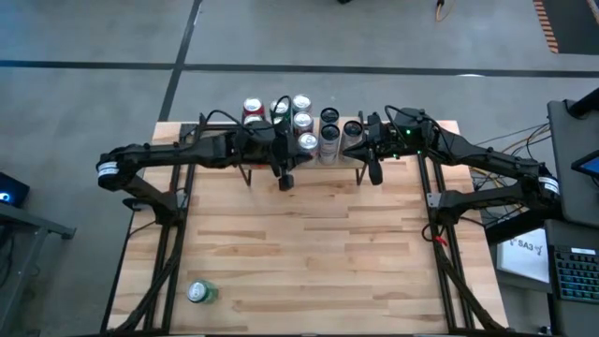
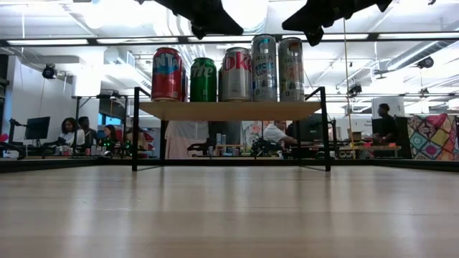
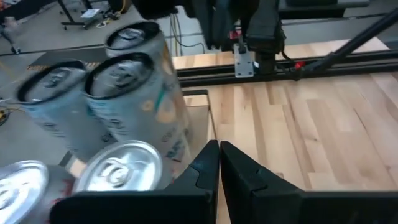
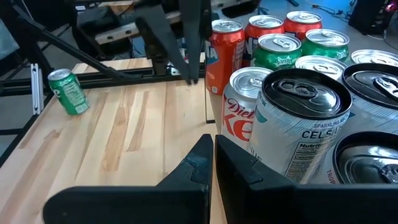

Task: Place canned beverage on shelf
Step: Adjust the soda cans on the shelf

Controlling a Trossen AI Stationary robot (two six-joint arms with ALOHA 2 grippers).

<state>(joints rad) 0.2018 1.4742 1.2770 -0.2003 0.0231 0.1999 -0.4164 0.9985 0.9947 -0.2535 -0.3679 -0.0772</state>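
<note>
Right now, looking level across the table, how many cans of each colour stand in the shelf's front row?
Red can: 1
Green can: 1
Silver cans: 3
Total: 5, all upright on the shelf.

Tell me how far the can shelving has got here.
Done: many drink cans stand on the small light-wood shelf on black legs. In hand: nothing; left gripper and right gripper hang shut and empty. Left: one green can standing on the wooden tabletop.
</note>
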